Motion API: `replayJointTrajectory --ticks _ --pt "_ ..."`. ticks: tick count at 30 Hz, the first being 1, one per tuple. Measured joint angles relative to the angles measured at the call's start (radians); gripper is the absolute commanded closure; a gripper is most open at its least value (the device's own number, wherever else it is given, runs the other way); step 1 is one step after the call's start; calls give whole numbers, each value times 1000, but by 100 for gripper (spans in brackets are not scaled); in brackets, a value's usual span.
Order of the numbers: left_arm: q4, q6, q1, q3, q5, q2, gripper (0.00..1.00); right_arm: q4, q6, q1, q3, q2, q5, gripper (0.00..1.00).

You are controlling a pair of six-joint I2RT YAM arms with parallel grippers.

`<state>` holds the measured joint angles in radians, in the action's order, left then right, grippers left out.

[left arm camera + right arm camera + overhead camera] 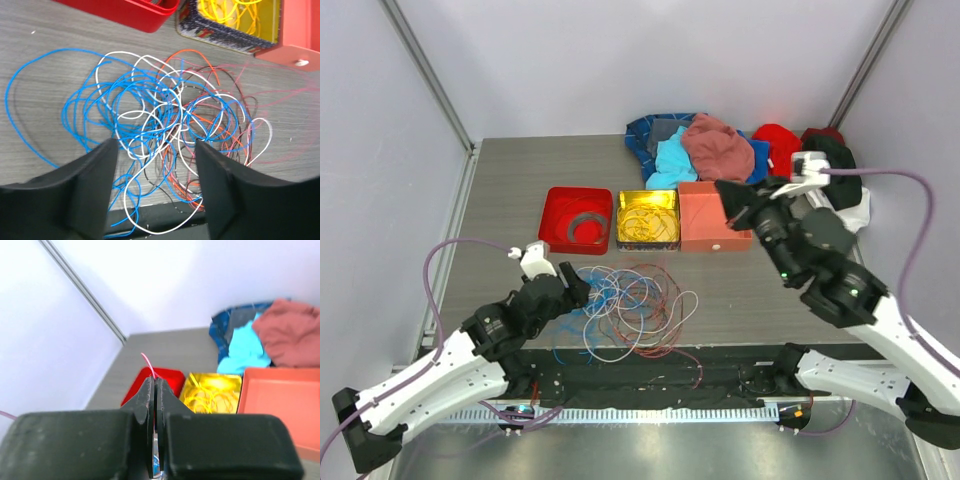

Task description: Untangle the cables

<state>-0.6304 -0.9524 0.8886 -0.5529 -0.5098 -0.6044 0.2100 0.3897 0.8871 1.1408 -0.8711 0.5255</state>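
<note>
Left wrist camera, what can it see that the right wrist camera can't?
Only the left wrist view clearly shows the tangled cables, all blue, white and red loops, with the left gripper open over them. Only the right wrist view shows the heap of clothes, and the right gripper shut on a thin pink wire. Both show the red tray, the tray of yellow wires and the orange tray.
</note>
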Motion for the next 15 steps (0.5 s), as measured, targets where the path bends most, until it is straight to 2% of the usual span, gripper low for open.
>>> replayJointTrajectory --ticks 2,7,15 --pt "25 8 0 0 5 -5 17 38 -13 -1 63 27 0 99" --pt "117 31 0 0 28 -5 1 137 -29 -1 151 36 -31 99" --pt "446 96 0 45 163 -60 0 254 -41 -1 308 -11 -119 99"
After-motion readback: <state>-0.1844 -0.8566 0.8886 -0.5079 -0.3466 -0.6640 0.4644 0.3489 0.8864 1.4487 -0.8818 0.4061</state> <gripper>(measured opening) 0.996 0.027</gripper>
